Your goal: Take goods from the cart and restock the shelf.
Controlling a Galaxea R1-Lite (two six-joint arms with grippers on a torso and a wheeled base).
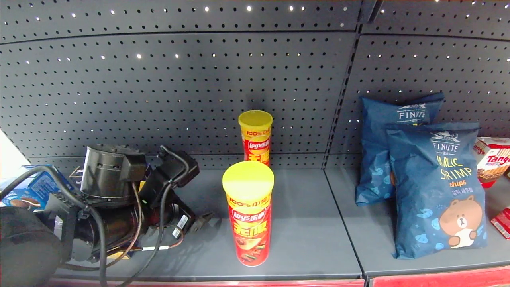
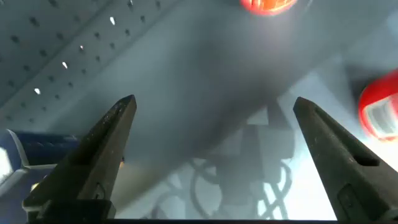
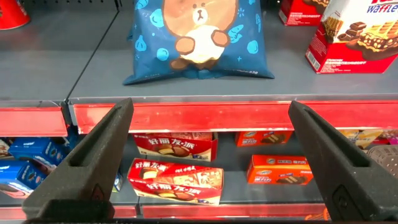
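Chip can upright on shelf; left hand seemingly released; right hand released.

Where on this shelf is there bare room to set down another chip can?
Widest bare patch: between the front can and the blue bags. A smaller one lies between the rear can and the left gripper. Crowded: the left end by the blue box, and the right end with the wafer box.

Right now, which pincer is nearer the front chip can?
Left. The left pincer sits beside the front chip can on the shelf; the right pincer is out before the shrimp chips bag.
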